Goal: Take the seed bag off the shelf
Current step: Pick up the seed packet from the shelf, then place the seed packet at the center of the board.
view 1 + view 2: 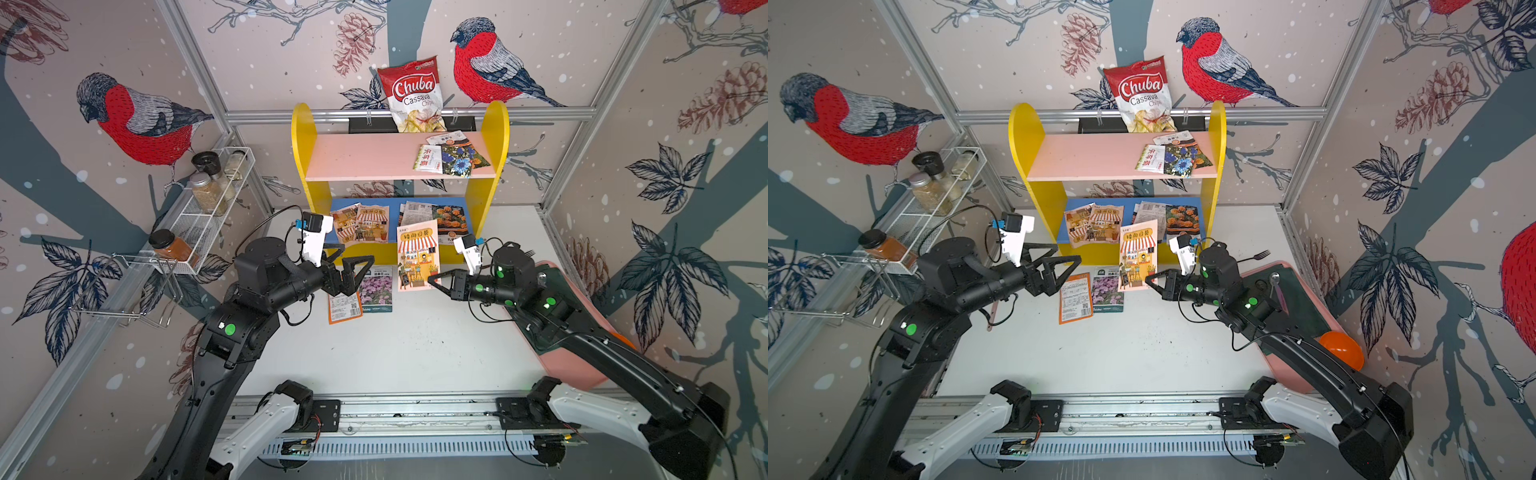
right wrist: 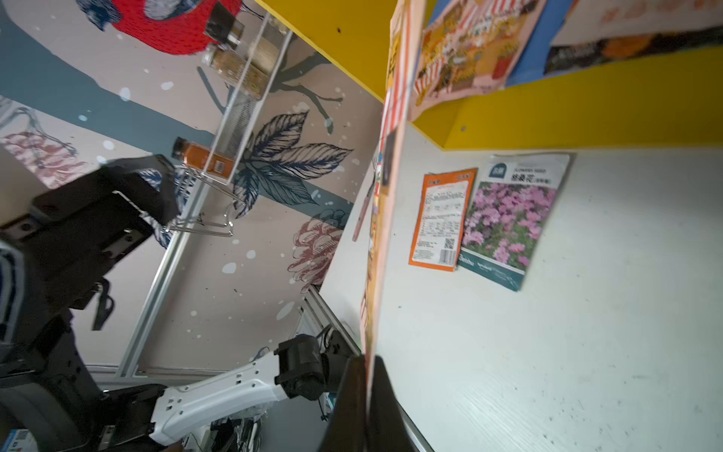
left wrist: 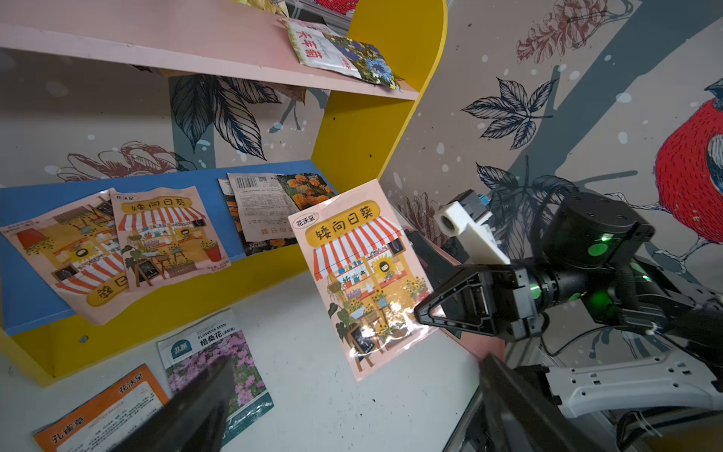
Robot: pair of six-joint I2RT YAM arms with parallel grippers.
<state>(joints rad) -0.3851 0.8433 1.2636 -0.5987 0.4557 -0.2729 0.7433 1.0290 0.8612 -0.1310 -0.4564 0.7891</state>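
We see, at the centre of a top view, the right gripper (image 1: 433, 279) pinching the seed bag (image 1: 417, 253) by its lower corner, bag upright, just in front of the shelf (image 1: 357, 156), left gripper (image 1: 356, 257) spread wide at centre left.

Glossy seed bag (image 3: 360, 274), matt white table (image 3: 313, 364)
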